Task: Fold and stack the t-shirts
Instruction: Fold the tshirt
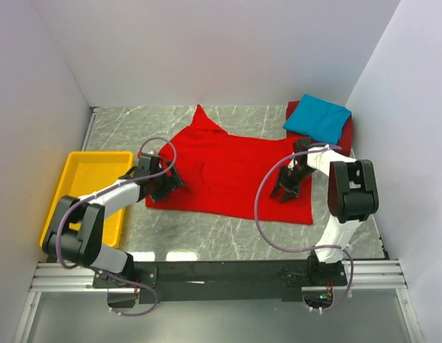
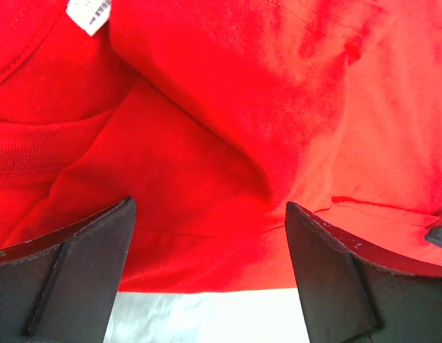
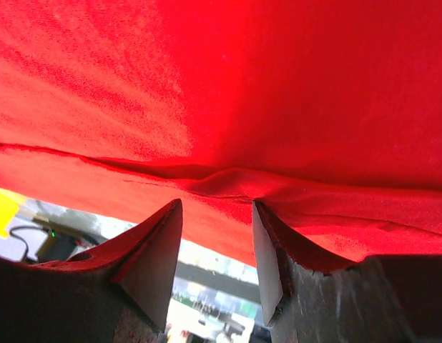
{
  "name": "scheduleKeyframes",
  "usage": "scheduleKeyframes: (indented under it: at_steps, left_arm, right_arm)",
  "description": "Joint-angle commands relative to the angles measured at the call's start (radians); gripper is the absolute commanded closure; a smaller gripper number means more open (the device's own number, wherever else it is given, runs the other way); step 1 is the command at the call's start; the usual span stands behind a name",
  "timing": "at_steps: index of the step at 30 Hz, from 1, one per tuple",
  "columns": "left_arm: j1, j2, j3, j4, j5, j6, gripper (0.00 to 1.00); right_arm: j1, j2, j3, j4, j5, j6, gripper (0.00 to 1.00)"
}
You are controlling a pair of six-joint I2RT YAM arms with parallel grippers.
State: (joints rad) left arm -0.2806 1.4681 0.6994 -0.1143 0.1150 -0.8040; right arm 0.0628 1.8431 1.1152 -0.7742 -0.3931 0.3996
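— Two grippers: what state?
— Over the bright red t-shirt point(image 1: 228, 171), spread right of the yellow tray point(image 1: 92, 175), the left gripper point(image 1: 174, 182) gapes; the right gripper point(image 1: 284, 191), part open, pinches no cloth.

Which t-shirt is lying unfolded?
The bright red shirt, spread out in the middle. The turquoise shirt is folded, stacked on the darker red shirt at the far right.
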Motion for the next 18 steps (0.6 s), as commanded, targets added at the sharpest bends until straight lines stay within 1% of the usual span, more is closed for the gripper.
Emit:
scheduleKeyframes:
  at_steps: [1,9,14,15,18]
  left_arm:
    - [-0.023,-0.069,-0.046,-0.134,-0.064,-0.027,0.09]
    - [-0.069,-0.232,-0.075,-0.266,-0.098,-0.072,0.09]
    - [-0.069,-0.322,-0.006,-0.404,-0.112,-0.060,0.08]
    - [-0.069,-0.330,0.012,-0.412,-0.151,-0.055,0.08]
    - [-0.071,-0.309,0.107,-0.404,-0.175,-0.015,0.09]
  right_arm:
    - [0.005,-0.001,-0.106,-0.065,0.089,-0.027,0.48]
    - [0.012,-0.071,-0.169,-0.097,0.065,-0.041,0.48]
    - [0.020,-0.125,-0.178,-0.128,0.056,-0.048,0.48]
    - [0.019,-0.131,-0.170,-0.134,0.059,-0.048,0.48]
    - [0.020,-0.147,-0.114,-0.155,0.072,-0.053,0.48]
